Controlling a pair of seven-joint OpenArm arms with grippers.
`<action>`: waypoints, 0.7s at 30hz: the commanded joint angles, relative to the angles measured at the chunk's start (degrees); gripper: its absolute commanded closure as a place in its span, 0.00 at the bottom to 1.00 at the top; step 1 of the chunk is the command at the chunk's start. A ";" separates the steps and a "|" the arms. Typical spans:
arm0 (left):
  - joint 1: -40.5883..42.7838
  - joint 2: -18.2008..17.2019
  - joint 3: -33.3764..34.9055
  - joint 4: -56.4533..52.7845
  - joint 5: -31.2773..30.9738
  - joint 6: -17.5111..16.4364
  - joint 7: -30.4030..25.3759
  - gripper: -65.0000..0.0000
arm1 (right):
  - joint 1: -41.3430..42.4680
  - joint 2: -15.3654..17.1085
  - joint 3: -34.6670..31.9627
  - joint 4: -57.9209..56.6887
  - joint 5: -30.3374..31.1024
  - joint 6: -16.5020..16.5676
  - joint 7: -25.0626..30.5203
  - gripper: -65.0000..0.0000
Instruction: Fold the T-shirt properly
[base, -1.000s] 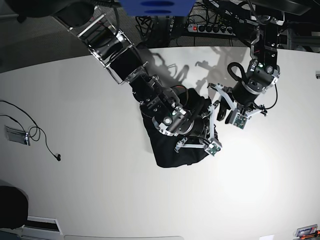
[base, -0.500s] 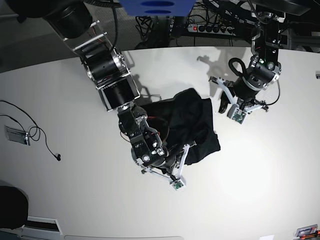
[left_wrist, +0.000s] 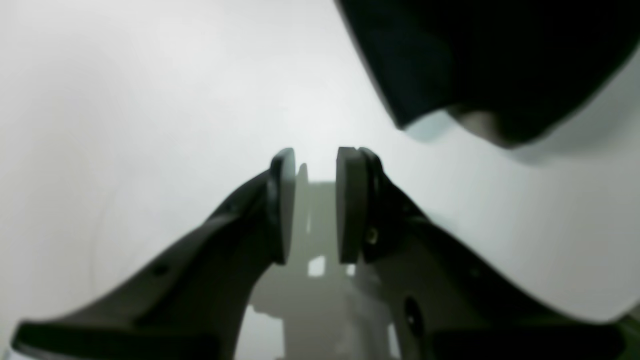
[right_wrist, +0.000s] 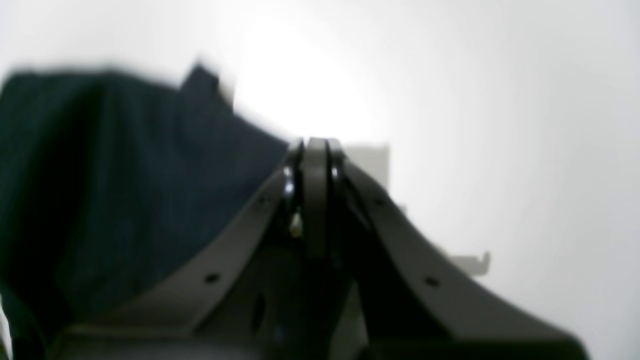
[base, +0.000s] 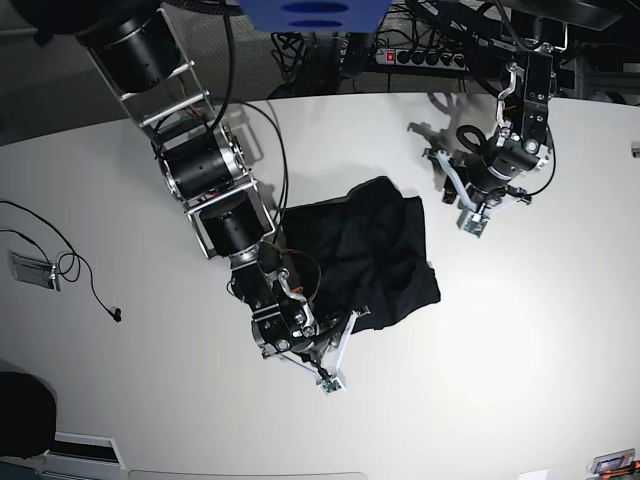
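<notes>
Both arms have drawn apart: my right hand (base: 343, 322), pressed together above the soft black cloth T-shirt's (base: 375, 250) lower edge, sits nearer; my left hand (base: 447, 178), slightly spread and empty, hangs beyond its upper-right corner.

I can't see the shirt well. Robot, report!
Left claw open, empty. Right claw shut; grip unclear. T-shirt bunched on table. Nothing in the way.

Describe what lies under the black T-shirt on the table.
The plain black cloth T-shirt lies crumpled on the bare white table. Table shows all round its edges. Whatever lies beneath its folds is covered and cannot be seen.
</notes>
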 joint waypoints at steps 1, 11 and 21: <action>-0.24 -0.23 0.38 1.24 -0.73 -0.05 -2.45 0.78 | 1.57 -0.50 0.13 0.03 0.31 0.22 0.91 1.00; -3.84 -0.23 4.16 -10.02 -0.64 0.21 -4.91 0.78 | 1.57 -0.50 -0.04 -6.13 0.23 0.30 4.96 1.00; -8.68 -0.23 3.98 -15.55 -0.55 0.21 -7.72 0.78 | 0.07 1.09 -0.13 1.00 0.05 0.30 3.38 1.00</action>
